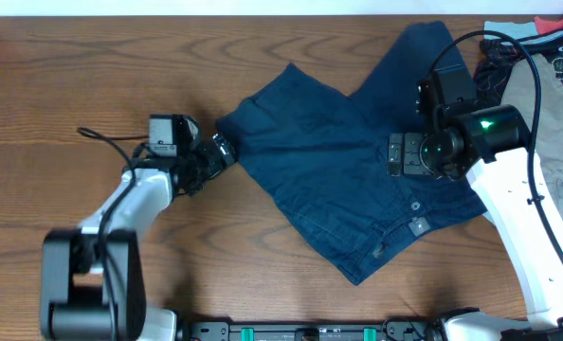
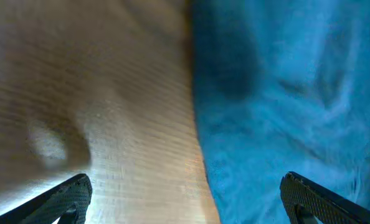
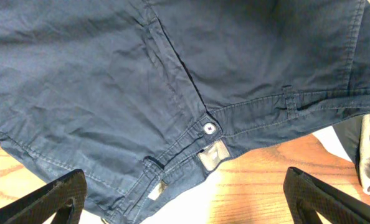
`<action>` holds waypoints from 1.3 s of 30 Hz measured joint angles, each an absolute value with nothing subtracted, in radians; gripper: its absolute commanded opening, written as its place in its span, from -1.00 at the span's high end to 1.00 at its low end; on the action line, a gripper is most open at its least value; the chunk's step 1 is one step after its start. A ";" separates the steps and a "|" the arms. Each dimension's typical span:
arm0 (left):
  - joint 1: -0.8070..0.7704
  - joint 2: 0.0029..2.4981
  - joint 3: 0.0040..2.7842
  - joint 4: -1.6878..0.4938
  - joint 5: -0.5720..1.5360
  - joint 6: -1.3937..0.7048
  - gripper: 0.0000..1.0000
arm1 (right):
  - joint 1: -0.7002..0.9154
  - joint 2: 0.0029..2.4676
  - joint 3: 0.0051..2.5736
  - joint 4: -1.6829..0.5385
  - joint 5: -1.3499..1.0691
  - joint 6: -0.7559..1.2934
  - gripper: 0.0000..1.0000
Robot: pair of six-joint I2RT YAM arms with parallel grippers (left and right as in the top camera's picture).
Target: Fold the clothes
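Observation:
The dark navy shorts (image 1: 343,166) lie spread flat on the wooden table, with the two legs toward the back and the waistband at the front right. My left gripper (image 1: 217,156) is open at the hem of the left leg. In the left wrist view its jaws (image 2: 185,190) straddle the fabric edge (image 2: 284,106), low over the table. My right gripper (image 1: 403,154) is open and empty above the shorts near the waistband. The right wrist view (image 3: 185,190) shows the button (image 3: 208,128) and waistband (image 3: 309,102) below it.
A beige-khaki garment (image 1: 558,90) and a black patterned garment (image 1: 495,66) lie at the table's back right, beside the right arm. A red item (image 1: 558,24) shows at the top right corner. A black cable (image 1: 106,137) trails left of the left arm.

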State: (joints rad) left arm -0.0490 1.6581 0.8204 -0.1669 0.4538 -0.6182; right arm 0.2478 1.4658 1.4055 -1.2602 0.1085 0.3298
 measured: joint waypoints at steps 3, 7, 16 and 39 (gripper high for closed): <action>-0.075 1.703 0.831 -0.103 0.480 -0.664 -0.95 | 0.247 1.466 1.406 -1.260 0.109 0.330 -0.98; -0.134 1.748 0.847 -0.018 0.508 -0.691 -0.87 | 0.248 1.466 1.406 -1.260 0.109 0.330 -0.99; -0.211 1.812 0.843 0.160 0.517 -0.711 0.88 | 0.248 1.466 1.406 -1.279 0.109 0.330 -0.99; 0.562 1.453 0.837 -0.635 0.490 -0.609 0.89 | 0.248 1.466 1.404 -1.276 0.101 0.325 -0.79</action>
